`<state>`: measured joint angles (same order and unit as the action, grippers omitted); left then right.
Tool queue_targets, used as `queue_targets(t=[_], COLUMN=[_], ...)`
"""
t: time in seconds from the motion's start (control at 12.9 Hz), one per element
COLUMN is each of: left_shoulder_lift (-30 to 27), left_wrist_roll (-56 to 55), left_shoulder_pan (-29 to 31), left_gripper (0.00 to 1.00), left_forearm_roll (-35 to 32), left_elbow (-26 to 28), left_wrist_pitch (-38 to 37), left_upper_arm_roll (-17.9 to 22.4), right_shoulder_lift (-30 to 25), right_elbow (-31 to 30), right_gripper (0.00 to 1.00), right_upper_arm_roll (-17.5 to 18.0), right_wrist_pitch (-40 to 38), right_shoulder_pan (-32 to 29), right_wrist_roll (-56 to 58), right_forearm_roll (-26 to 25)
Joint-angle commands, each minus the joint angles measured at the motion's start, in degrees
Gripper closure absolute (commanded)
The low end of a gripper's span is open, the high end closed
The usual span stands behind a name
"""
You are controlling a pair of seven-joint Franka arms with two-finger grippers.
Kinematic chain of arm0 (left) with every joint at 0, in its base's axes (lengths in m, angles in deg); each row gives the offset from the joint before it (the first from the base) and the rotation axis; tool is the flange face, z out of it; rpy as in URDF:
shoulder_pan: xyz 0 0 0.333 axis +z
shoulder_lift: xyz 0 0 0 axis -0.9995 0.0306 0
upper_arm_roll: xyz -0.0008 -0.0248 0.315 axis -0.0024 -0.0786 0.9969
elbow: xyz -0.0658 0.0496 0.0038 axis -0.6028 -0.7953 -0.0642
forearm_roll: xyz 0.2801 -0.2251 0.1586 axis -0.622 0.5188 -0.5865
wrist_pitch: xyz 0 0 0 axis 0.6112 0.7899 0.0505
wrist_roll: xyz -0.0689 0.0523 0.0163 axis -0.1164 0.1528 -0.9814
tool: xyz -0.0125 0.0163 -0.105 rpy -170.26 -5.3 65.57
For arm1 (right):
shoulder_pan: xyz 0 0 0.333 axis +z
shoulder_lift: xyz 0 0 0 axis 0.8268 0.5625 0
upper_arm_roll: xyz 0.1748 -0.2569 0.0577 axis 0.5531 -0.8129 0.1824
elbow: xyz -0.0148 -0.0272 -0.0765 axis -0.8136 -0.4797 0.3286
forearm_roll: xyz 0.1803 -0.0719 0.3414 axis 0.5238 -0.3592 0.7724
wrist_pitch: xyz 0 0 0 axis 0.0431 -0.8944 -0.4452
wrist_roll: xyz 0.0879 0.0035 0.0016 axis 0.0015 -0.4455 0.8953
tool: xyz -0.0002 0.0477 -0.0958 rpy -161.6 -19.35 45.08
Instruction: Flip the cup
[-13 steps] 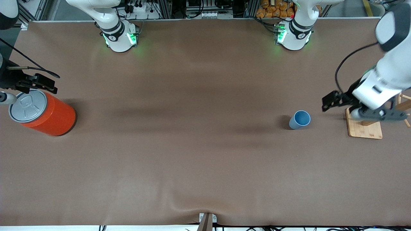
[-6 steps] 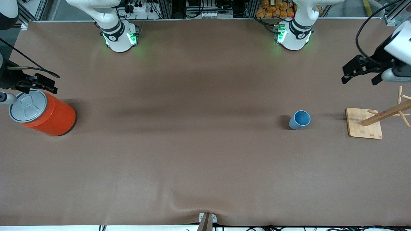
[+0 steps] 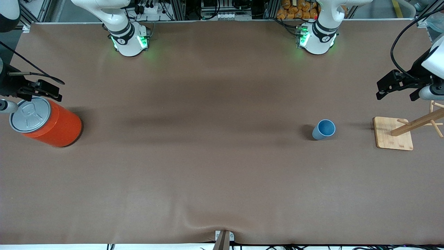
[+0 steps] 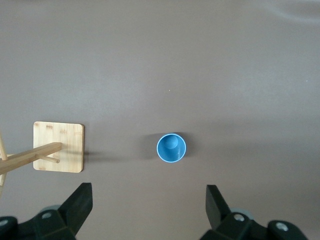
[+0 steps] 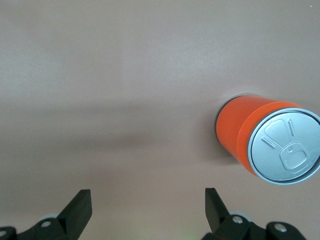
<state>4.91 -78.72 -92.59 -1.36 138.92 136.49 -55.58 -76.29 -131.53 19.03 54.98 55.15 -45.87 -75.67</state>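
- The cup [image 3: 324, 129] stands in the right-centre of the front view, mouth up, its darker inside showing; in the left wrist view it sits just below the middle of the frame [image 4: 171, 148].
- It rests on bare brown table [image 3: 222, 156], beside a wooden peg stand [image 3: 393, 133] that sits closer to the right edge of the frame, with a clear gap between them.
- The left gripper [image 3: 399, 86] hangs in the air at the right edge of the front view, above the peg stand in the frame, its fingers [image 4: 80, 202] spread wide and holding nothing.
- The right gripper [image 3: 36, 91] waits at the left edge of the front view, over the top of a large orange can [image 3: 47, 121]; its fingers [image 5: 80, 206] are also spread and empty.
- The cup looks small, light and rigid, so it probably needs only a gentle squeeze; too hard a pinch could shoot it out of the jaws.
- Its matte wall should give fair friction, but the taper means the jaws could slide toward the narrow base.
- A side grip across the wall near mid-height seems the best hold, leaving room to rotate it mouth-down.
- Being light, it may tip or skid if one finger touches first.
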Motion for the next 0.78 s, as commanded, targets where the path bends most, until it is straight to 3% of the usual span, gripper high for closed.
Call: queue_targets(t=[0.0,0.7], left_shoulder_lift=[0.39,0.31], left_wrist_roll=[-0.08,-3.50], left_shoulder_pan=[-0.49,-0.40], left_gripper=[0.00,0.00], left_forearm_roll=[-1.01,-0.49], left_elbow=[-1.75,-1.57], left_wrist_pitch=[-1.83,-2.27], left_upper_arm_roll=[0.64,0.64], right_shoulder_lift=[-0.38,-0.38], right_elbow=[-0.27,-0.27], right_gripper=[0.00,0.00], right_upper_arm_roll=[-0.21,-0.21], right_wrist_pitch=[0.06,0.06], right_shoulder_pan=[0.10,0.10], right_wrist_roll=[-0.06,-0.06], right_forearm_roll=[0.62,0.62])
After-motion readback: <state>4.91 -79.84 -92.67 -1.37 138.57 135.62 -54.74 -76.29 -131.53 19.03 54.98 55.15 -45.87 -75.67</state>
